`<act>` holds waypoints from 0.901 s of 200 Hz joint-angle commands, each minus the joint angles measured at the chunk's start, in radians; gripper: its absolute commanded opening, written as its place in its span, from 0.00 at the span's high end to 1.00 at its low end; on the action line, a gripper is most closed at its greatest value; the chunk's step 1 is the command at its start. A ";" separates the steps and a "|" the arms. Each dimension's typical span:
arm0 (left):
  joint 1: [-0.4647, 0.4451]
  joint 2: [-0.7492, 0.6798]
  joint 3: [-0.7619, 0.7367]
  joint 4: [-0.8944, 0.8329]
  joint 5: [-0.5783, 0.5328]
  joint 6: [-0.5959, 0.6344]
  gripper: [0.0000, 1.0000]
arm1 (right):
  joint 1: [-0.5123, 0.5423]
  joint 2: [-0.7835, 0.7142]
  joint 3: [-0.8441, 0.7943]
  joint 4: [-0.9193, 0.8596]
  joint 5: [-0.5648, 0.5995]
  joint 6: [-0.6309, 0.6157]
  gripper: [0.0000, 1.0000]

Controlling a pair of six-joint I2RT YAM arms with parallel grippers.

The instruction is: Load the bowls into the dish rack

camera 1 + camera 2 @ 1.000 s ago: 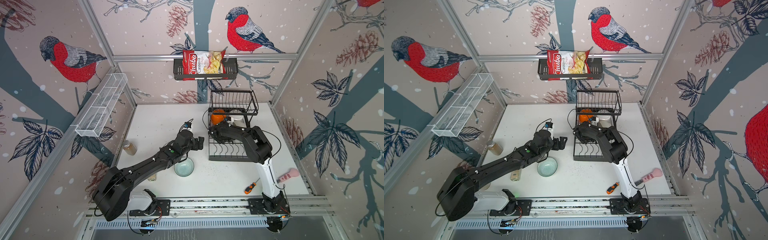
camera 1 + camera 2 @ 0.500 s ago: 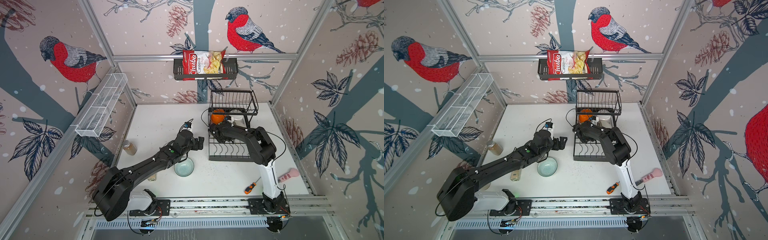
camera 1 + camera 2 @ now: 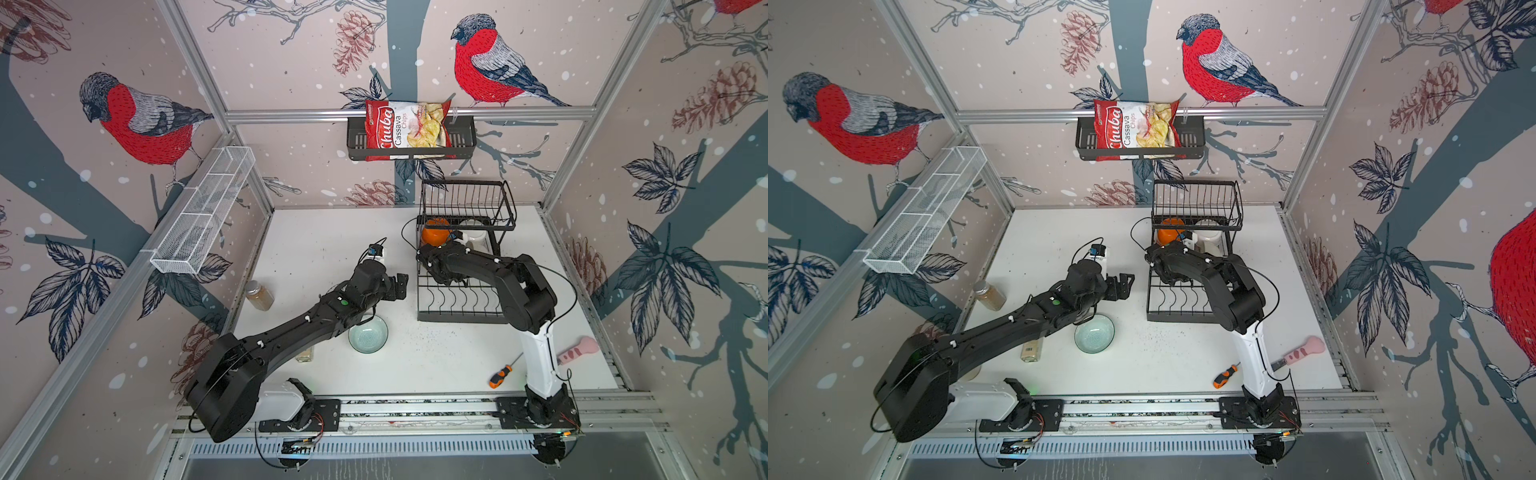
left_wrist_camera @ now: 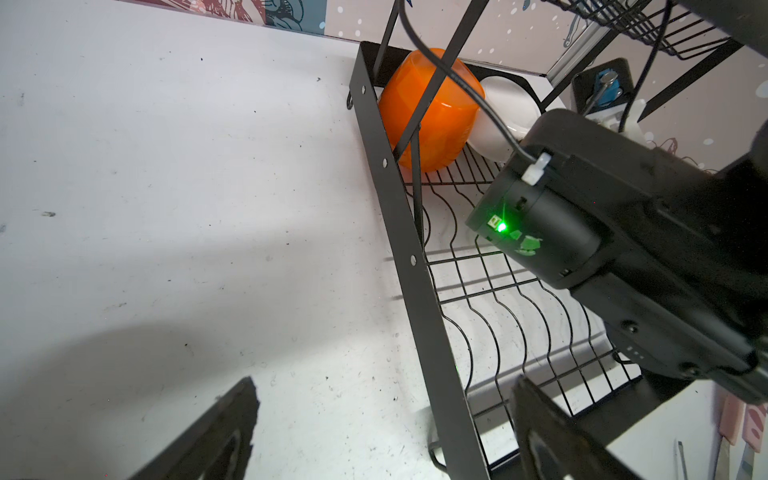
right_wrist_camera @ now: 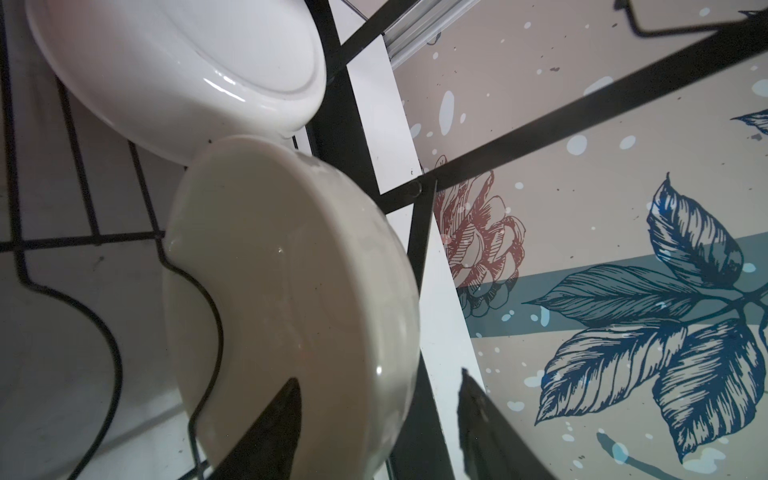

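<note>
The black dish rack (image 3: 457,309) (image 3: 1183,311) stands at the back right of the table. Its lower tier holds an orange bowl (image 3: 434,237) (image 4: 428,112), a white bowl (image 4: 505,112) (image 5: 178,62) and a cream bowl (image 5: 299,291) standing on edge in a wire slot. My right gripper (image 5: 380,376) is open around the cream bowl's wall: one finger lies against the bowl, the other stands apart from it. A pale green bowl (image 3: 368,333) (image 3: 1094,333) sits upright on the table. My left gripper (image 3: 401,286) (image 4: 384,386) hovers open and empty beside the rack's left rail.
A spice jar (image 3: 259,295) stands at the left, and a small bottle (image 3: 305,353) is partly under my left arm. An orange-handled screwdriver (image 3: 500,374) and a pink-handled tool (image 3: 579,351) lie near the front right. On the walls hang a chips bag (image 3: 409,133) in a black basket and a white mesh tray (image 3: 203,212).
My right gripper's jaws have spread wider around the cream bowl in the rack, and the right arm's elbow has shifted slightly. The left arm has stayed put.
</note>
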 commanded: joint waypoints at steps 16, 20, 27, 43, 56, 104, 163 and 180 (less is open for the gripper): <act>0.002 -0.010 -0.005 0.009 -0.008 0.005 0.06 | 0.001 -0.032 -0.011 0.015 -0.009 -0.017 0.38; 0.002 -0.010 -0.005 0.009 -0.008 0.005 0.06 | 0.001 -0.035 -0.013 0.021 -0.012 -0.020 0.38; 0.002 -0.012 -0.007 0.009 -0.010 0.006 0.06 | 0.002 -0.043 -0.018 0.031 -0.019 -0.029 0.37; 0.002 -0.014 -0.007 0.010 -0.010 0.004 0.06 | 0.009 -0.066 -0.034 0.075 -0.040 -0.059 0.36; 0.003 -0.015 -0.008 0.008 -0.011 0.004 0.06 | 0.014 -0.087 -0.049 0.119 -0.068 -0.091 0.36; 0.002 -0.023 -0.007 -0.005 -0.025 0.007 0.06 | 0.025 -0.156 -0.104 0.259 -0.148 -0.173 0.33; 0.002 -0.030 0.011 -0.038 -0.036 0.008 0.06 | 0.048 -0.233 -0.160 0.349 -0.198 -0.223 0.32; 0.002 -0.030 0.024 -0.070 -0.047 0.009 0.06 | 0.063 -0.269 -0.183 0.380 -0.220 -0.236 0.31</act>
